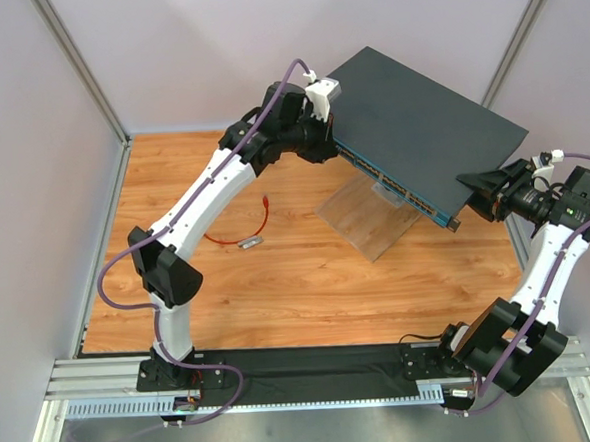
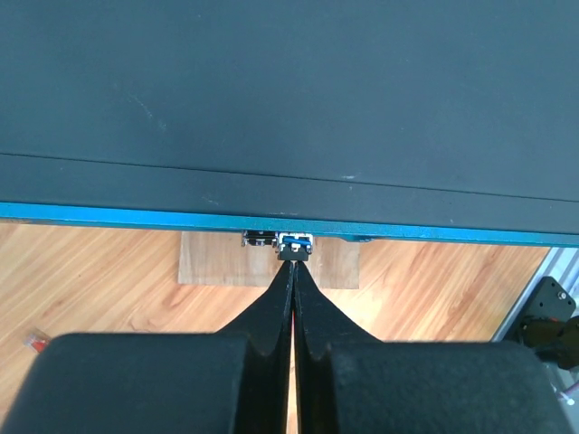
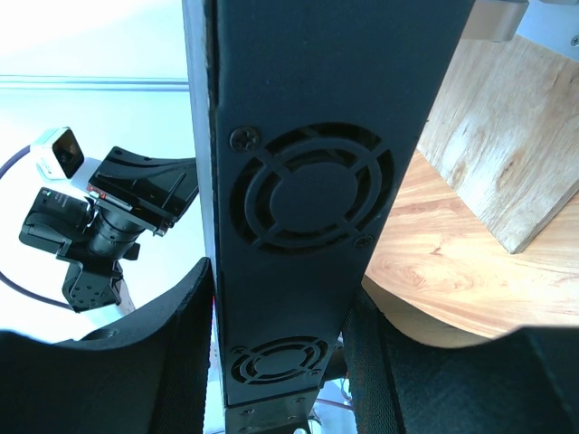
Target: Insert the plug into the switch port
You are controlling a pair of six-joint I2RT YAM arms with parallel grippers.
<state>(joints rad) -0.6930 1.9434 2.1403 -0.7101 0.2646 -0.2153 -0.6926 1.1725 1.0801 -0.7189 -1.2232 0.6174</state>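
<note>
Lying on the table (image 1: 309,280), the plug (image 2: 36,341) is unheld; left gripper (image 2: 292,258) is pressed together at the port row (image 1: 393,182); switch (image 3: 298,208) end is clamped by right gripper (image 3: 282,353).

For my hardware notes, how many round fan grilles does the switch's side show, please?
2. The upper fan grille is mid-view; the lower fan grille is near the bottom edge. Others may be hidden.

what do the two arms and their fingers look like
The left arm and right arm both have white links between bulky black joints, with a purple cable looping along each. A small white camera block sits at the left wrist. The left fingers are matte black, tapering to thin tips; the right fingers are black too.
</note>
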